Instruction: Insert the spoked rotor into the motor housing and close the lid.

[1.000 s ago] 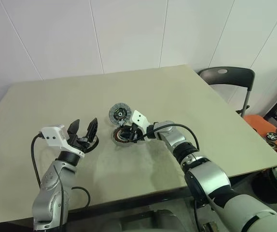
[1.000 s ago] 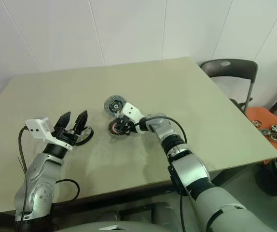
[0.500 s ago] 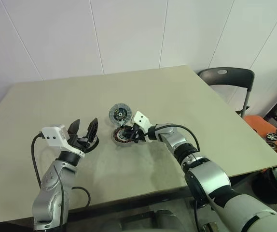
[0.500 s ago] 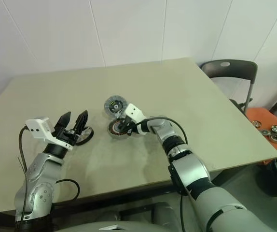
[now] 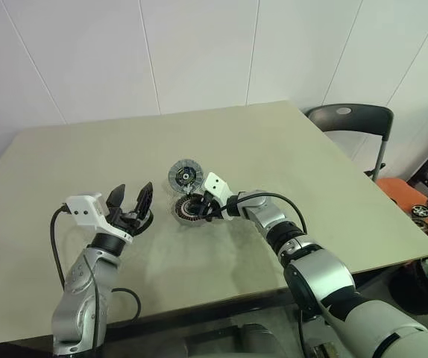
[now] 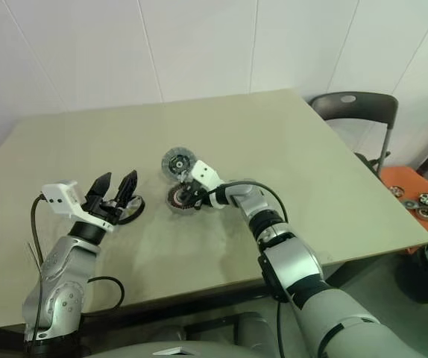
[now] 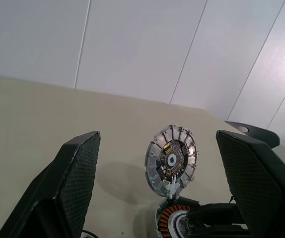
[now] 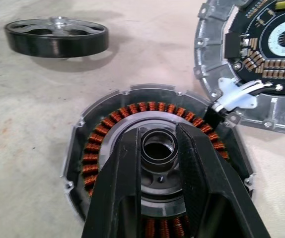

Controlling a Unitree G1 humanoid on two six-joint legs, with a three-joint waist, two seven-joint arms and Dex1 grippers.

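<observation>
1. Leftmost, the left gripper (image 5: pixel 130 203) hovers above the table (image 5: pixel 288 149) with its black fingers spread wide and nothing between them.
2. Just beyond its fingertips, partly hidden behind them in the head views, the spoked rotor (image 8: pixel 57 36) lies flat on the table, so this arm is the nearer one for picking it up.
3. Further right, the motor housing (image 8: pixel 155 153) sits open, copper windings ringing its dark centre; the rotor lies to its left, well apart from it.
4. At the housing, the right gripper (image 5: pixel 196 208) has its fingers (image 8: pixel 125 163) nearly together, flanking the central hub; whether they actually pinch it I cannot tell.
5. Beyond the right gripper, the lid (image 7: pixel 171 159) stands tilted up on edge against the housing's far rim, tethered by a white connector (image 8: pixel 236 94); its right part is cut off in the right wrist view.
</observation>
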